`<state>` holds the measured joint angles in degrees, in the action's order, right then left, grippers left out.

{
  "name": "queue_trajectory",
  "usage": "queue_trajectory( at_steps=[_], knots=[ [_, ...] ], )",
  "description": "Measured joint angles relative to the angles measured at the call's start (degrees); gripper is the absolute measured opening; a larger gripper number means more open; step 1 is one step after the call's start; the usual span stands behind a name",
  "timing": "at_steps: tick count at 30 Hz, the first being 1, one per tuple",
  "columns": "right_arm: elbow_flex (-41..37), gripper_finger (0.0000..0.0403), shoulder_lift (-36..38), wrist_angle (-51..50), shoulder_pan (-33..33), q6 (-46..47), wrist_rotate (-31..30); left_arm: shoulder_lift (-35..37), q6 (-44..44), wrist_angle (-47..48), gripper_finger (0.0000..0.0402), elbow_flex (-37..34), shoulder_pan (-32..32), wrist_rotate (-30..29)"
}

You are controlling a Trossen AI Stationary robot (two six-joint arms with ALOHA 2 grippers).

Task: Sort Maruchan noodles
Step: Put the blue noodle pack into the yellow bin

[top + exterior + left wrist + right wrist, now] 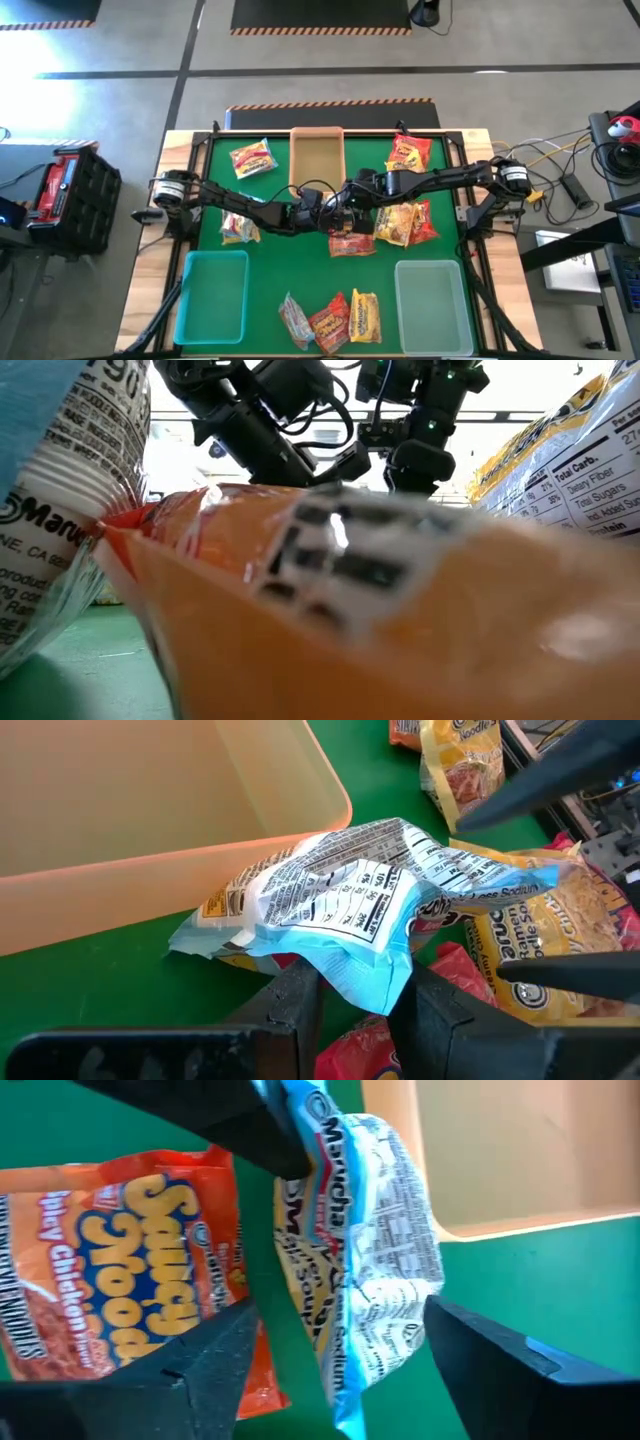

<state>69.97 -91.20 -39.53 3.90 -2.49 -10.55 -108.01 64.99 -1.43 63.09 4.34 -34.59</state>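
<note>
My left gripper (pixel 365 988) is at the table's middle, just near of the tan tray (pixel 317 160), shut on a silvery-white packet with a light-blue edge (pixel 350 890). My right gripper (pixel 340 1308) faces it, open, one finger on each side of the same packet (pixel 375 1240); I see no touch. A red packet (pixel 110 1290) lies on the green mat under them. More noodle packets lie flat: yellow ones (pixel 405 222), one far left (pixel 250 158), one far right (pixel 408 152), one left (pixel 238 228), and a group at the near edge (pixel 335 320). My left gripper pinches the white packet between its two fingers at the light-blue sealed edge (pixel 372 975), the end nearest this arm. The fingers come slanting down from the table's left. The packet reaches crumpled away from the fingers, over the red packet; whether its far end rests on anything I cannot tell.
Two translucent teal trays stand at the near left (pixel 212 295) and near right (pixel 432 305). The tan tray's wall (pixel 200 860) is right beside the held packet. In the low view an orange packet (pixel 380 620) close to the camera hides most of the table.
</note>
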Motion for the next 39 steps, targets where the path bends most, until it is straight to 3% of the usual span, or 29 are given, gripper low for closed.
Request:
queue_trajectory(
  at_steps=[8, 26, 31, 39],
  knots=[
    [-1.02, 0.0320, 0.04, 2.07, 1.72, -4.88, 0.02, 0.00, 0.00, -2.34, 0.0084, -0.02, -0.28, 0.09],
    [-1.38, 0.0322, -7.15, 5.14, 3.33, -4.09, 0.68, 0.00, 0.46, -1.16, 0.0084, -0.02, -1.11, 1.16],
    [-1.42, 0.0295, -7.15, 5.16, 3.39, -3.51, 0.66, 0.00, 0.10, -1.14, 0.0084, -0.02, -1.11, 1.18],
    [-1.23, 0.0201, -6.97, 4.11, 3.37, -3.76, 0.58, 0.00, -1.14, -0.61, 0.0084, -0.02, -0.90, 2.56]
  ],
)
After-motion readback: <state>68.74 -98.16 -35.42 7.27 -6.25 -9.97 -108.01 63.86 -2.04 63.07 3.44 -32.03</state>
